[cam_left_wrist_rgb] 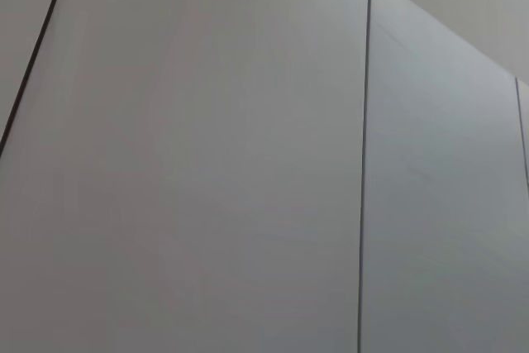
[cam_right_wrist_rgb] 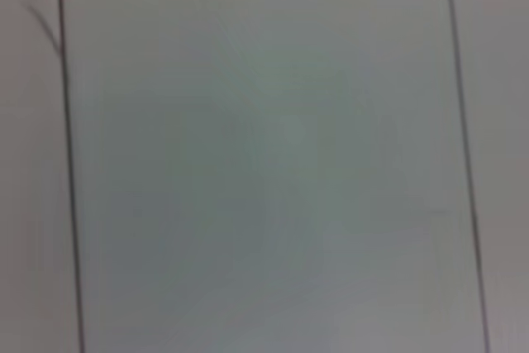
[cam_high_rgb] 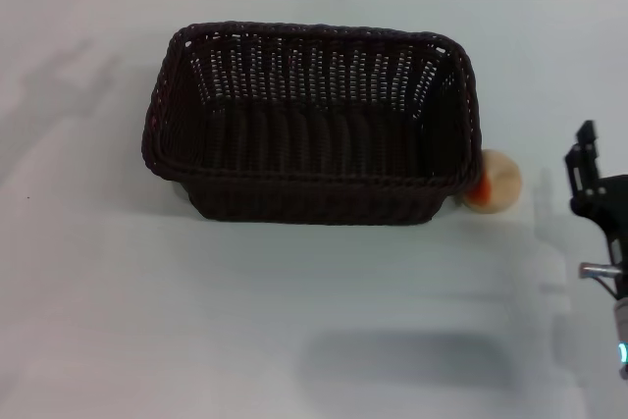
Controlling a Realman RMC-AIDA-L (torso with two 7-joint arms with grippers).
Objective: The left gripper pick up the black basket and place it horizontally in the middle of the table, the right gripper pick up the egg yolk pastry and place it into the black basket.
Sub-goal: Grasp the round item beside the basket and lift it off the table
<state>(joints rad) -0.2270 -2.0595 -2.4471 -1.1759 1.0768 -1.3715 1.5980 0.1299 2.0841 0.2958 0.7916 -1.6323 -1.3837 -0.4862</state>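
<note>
Black basket (cam_high_rgb: 312, 125): centre of frame, long side across, resting on the table (cam_high_rgb: 294, 340).
Egg yolk pastry (cam_high_rgb: 493, 183): just beside basket's lower-right corner, outside.
Right gripper (cam_high_rgb: 587, 169): right edge, raised, pointing up-frame.

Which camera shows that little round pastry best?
The head view: the pastry sits on the table by the basket's right end, partly hidden behind its corner. Both wrist views show only blank white panels, no pastry.

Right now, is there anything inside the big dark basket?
No. The black basket shows only its woven bottom. The egg yolk pastry sits outside on the table, by its right end. Under the basket is hidden.
</note>
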